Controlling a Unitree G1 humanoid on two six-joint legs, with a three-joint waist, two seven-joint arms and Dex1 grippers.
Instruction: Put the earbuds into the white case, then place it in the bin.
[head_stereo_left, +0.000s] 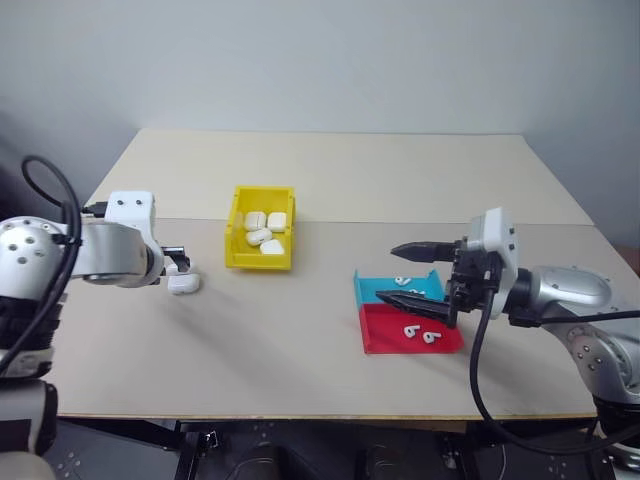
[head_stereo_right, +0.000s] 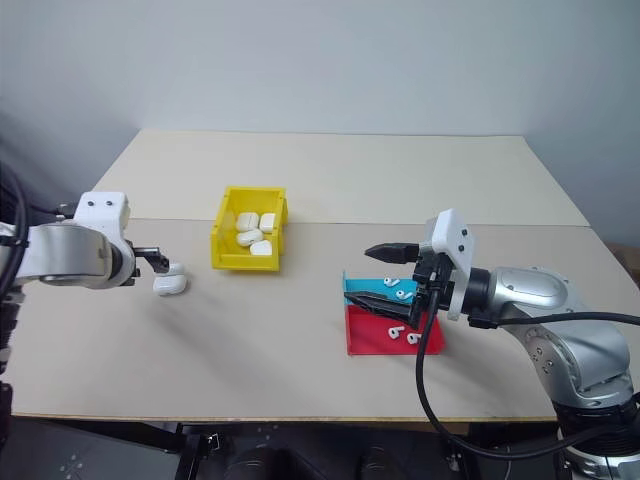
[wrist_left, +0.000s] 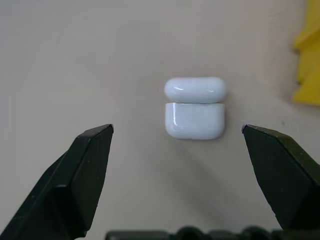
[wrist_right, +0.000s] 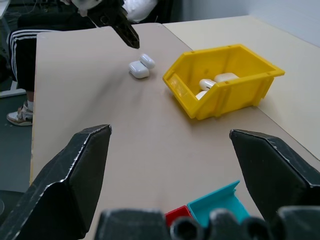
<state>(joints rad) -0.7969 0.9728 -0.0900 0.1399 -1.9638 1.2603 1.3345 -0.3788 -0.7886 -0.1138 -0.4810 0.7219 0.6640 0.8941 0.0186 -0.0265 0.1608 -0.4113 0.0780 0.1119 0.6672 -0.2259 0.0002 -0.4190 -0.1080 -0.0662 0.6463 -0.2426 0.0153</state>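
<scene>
An open white case (wrist_left: 194, 108) is seen lying on the table (head_stereo_left: 330, 180), lid hinged back, just beside the bin (head_stereo_left: 261, 228) at about its eight o'clock. The left gripper (wrist_left: 177, 145) is held above it with jaws spread wide and nothing grasped, the case framed between the two fingers but not touched. The right gripper (head_stereo_left: 420, 275) is likewise spread and empty, poised over the red and teal tray (head_stereo_left: 385, 335), which lies well apart from the bin at roughly its four o'clock. Several earbuds (head_stereo_left: 418, 334) are still seen on that tray, so the loading of this case is judged not yet done; whether the case already holds any earbud cannot be told. Four closed cases (head_stereo_left: 264, 232) are already lying inside the bin, which suggests that earlier rounds of the same job are finished. Left to do, as judged: earbuds carried across, lid shut, case dropped in the bin. Open tabletop is available between tray and case for that carry, and the table's far half is bare. The tray sits fairly near the table's near edge; the case is well in from the left edge.
</scene>
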